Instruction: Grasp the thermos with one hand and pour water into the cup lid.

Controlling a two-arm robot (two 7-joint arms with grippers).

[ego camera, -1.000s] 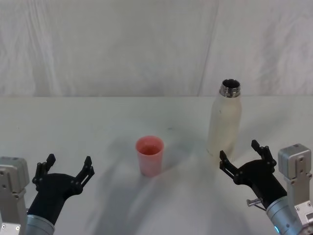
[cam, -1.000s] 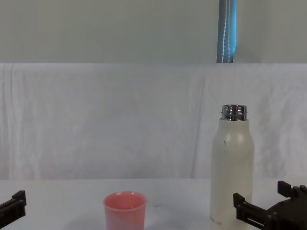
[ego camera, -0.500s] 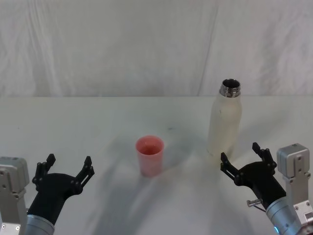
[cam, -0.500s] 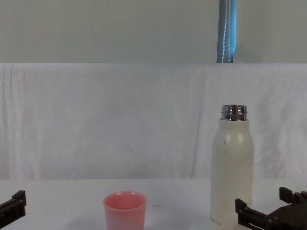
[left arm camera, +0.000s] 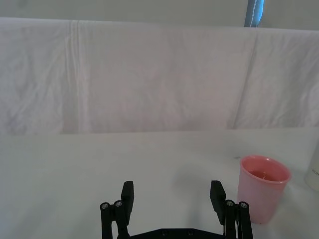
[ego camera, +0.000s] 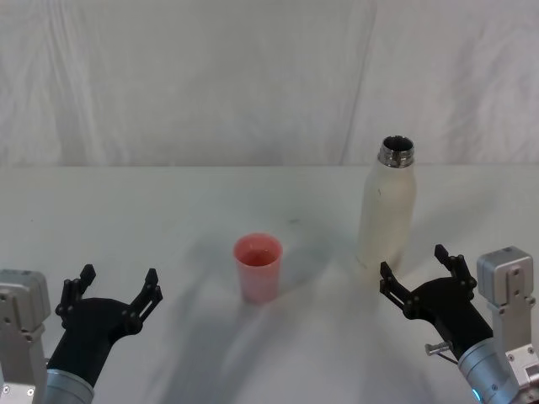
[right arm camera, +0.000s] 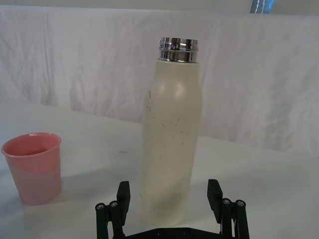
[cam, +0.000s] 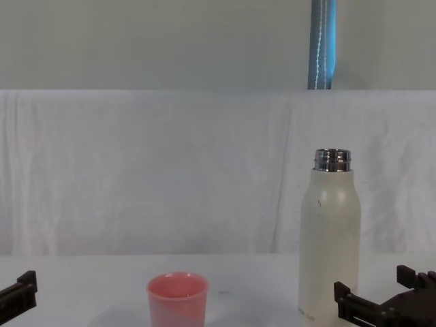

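Both grippers open, empty: right gripper (ego camera: 418, 269) near thermos (ego camera: 386, 206); left gripper (ego camera: 117, 285) idle; thermos print unreadable.

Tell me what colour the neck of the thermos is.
Shiny silver steel, above the cream-white body of the thermos; the right wrist view shows it best.

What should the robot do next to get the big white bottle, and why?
Probably slide the right gripper forward until its open fingers sit on both sides of the thermos. The thermos stands upright just ahead of that gripper, not held yet, and the cup lid waits to its left.
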